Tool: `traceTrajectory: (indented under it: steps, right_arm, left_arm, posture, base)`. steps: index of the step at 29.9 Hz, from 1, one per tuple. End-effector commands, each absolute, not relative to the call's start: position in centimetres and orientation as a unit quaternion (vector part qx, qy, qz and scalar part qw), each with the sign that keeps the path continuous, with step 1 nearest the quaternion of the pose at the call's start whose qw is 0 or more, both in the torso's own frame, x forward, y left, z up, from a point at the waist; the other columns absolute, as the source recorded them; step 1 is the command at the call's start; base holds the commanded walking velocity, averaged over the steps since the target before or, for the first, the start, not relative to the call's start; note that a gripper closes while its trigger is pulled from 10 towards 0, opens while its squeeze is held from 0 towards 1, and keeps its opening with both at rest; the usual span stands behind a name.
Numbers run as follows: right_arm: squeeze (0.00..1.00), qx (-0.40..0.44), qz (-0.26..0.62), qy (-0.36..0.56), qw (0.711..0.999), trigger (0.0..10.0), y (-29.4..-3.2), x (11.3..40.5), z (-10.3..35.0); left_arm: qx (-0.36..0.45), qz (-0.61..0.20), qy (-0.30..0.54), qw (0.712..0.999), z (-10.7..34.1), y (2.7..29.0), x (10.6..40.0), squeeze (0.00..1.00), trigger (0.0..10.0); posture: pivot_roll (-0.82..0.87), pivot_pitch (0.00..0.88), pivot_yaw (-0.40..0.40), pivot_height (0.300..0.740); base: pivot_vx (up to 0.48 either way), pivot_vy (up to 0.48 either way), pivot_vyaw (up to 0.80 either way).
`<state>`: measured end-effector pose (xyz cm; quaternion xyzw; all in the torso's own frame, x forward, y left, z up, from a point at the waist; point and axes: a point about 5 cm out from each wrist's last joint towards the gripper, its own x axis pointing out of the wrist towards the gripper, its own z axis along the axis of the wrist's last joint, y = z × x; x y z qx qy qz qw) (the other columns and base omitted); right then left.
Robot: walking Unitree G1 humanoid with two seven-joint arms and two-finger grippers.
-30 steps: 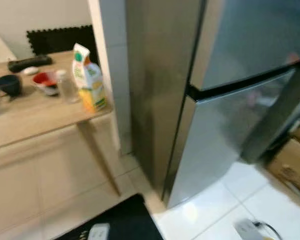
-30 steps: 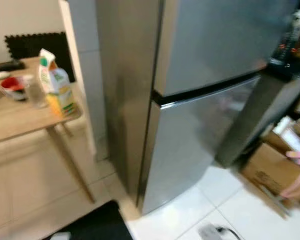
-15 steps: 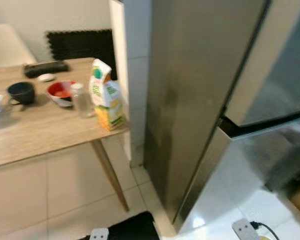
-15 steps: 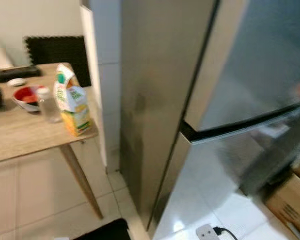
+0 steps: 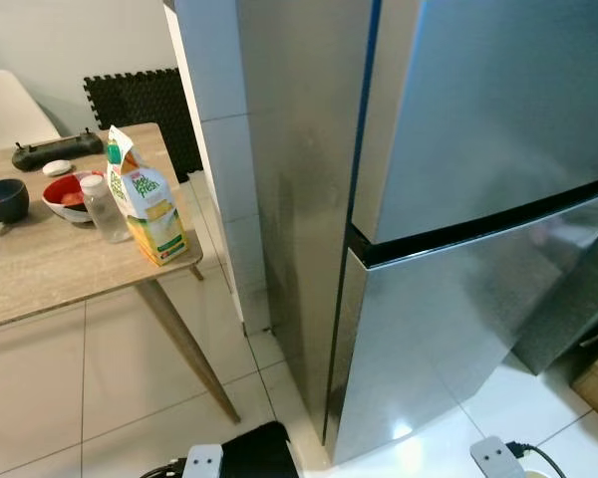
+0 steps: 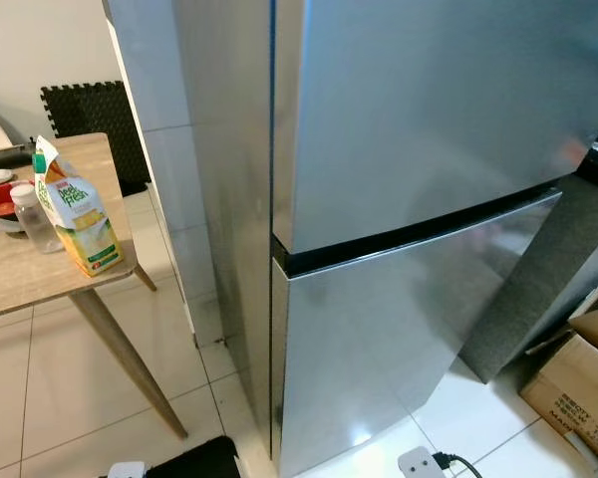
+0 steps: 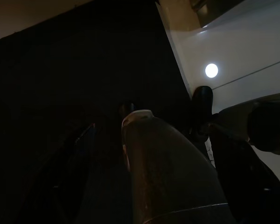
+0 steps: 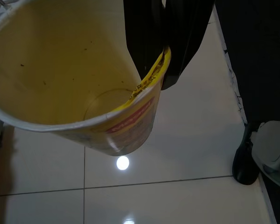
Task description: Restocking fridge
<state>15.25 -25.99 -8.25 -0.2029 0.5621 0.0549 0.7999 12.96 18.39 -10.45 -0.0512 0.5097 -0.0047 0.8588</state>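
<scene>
— Right in front stands the big silver fridge (image 6: 399,199), both doors shut. What holds things?
— The right gripper (image 8: 164,51) pinches the rim of a yellow cup (image 8: 74,74) over the white floor (image 8: 177,149). The left gripper's state I cannot tell.
— And at ten o'clock?
— A juice carton (image 5: 148,199) on the wooden table (image 5: 40,279).

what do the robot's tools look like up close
The right tool has two long, glossy black fingers, broad and flat, narrowing to angular ends. The left tool sits in deep shade: black, with pointed ends. No cables or markings can be made out.
</scene>
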Motion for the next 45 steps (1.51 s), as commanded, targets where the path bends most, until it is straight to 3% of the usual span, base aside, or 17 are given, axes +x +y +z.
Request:
traceTrajectory:
  steps: [1, 10, 22, 30, 34, 35, 36, 42, 45]
  right_arm:
    - [0.00, -0.197, 0.055, 0.561, 0.802, 10.0, -25.7, 15.2, -8.3]
    - [0.00, -0.194, 0.053, 0.562, 0.802, 10.0, -25.7, 15.1, -8.4]
    - [0.00, -0.194, 0.053, 0.561, 0.803, 10.0, -25.6, 15.3, -8.4]
    - [0.00, -0.193, 0.053, 0.562, 0.803, 10.0, -25.7, 15.2, -8.4]
    - [0.00, -0.193, 0.053, 0.562, 0.803, 10.0, -25.7, 15.2, -8.4]
    - [0.00, -0.193, 0.053, 0.562, 0.802, 10.0, -25.7, 15.2, -8.4]
    - [0.00, -0.194, 0.053, 0.562, 0.802, 10.0, -25.7, 15.2, -8.4]
    - [0.00, -0.193, 0.052, 0.563, 0.802, 10.0, -25.8, 15.1, -8.4]
    - [0.00, -0.193, 0.052, 0.564, 0.802, 10.0, -25.8, 15.0, -8.4]
  left_arm:
    - [-0.057, -0.006, 0.515, 0.856, -10.6, 18.4, 12.6, 0.00, 10.0]
    - [-0.062, -0.008, 0.513, 0.856, -10.6, 18.3, 12.6, 0.00, 10.0]
    - [-0.080, 0.027, 0.490, 0.867, -10.3, 18.9, 13.1, 0.00, 10.0]
    - [-0.096, 0.063, 0.447, 0.887, -9.4, 20.4, 14.8, 0.00, 10.0]
    - [-0.132, 0.088, 0.379, 0.911, -7.7, 22.3, 17.6, 0.00, 10.0]
    - [-0.146, 0.082, 0.353, 0.920, -6.9, 22.7, 18.7, 0.78, 10.0]
    - [-0.163, 0.069, 0.327, 0.928, -6.2, 23.0, 19.8, 1.00, 10.0]
    - [-0.177, 0.006, 0.254, 0.951, -3.4, 23.4, 23.3, 1.00, 10.0]
    - [-0.186, -0.067, 0.200, 0.960, -1.3, 23.0, 25.6, 1.00, 10.0]
  posture:
    - [-0.06, 0.000, -0.038, 0.740]
    - [-0.06, 0.000, -0.040, 0.740]
    - [-0.06, 0.000, -0.040, 0.740]
    - [-0.06, 0.000, -0.042, 0.740]
    - [-0.06, 0.000, -0.043, 0.740]
    - [-0.06, 0.000, -0.043, 0.740]
    - [-0.06, 0.000, -0.043, 0.740]
    - [-0.06, 0.000, -0.045, 0.740]
    - [-0.06, 0.000, -0.045, 0.740]
  base:
    - [0.000, 0.000, 0.00]
    - [0.000, -0.417, 0.00]
    - [0.000, 0.000, 0.00]
    - [0.000, 0.000, 0.00]
    - [0.000, 0.000, 0.00]
    - [0.000, 0.000, 0.00]
    - [0.000, 0.000, 0.00]
    - [0.000, 0.000, 0.00]
    - [0.000, 0.000, 0.00]
